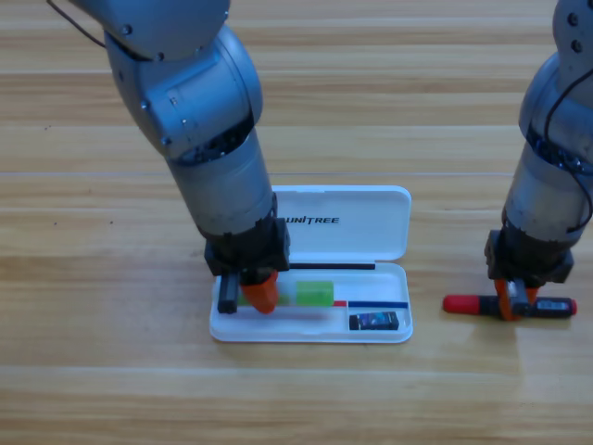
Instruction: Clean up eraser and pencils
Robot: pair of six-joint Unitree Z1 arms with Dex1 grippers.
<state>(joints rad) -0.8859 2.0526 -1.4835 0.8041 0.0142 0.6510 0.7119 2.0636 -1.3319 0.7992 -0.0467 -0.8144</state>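
Left gripper (252,295) holding green pencil (313,294) over case (371,227); right gripper (511,306) on marker (508,305).

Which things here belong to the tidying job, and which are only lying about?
Belonging to the job:
- eraser, lying in the case's right end
- green pencil, over the case, held in the left gripper
- red-capped marker, on the table, under the right gripper
- white case, open, receiving the items

Just lying about:
- nothing else visible except the wooden table
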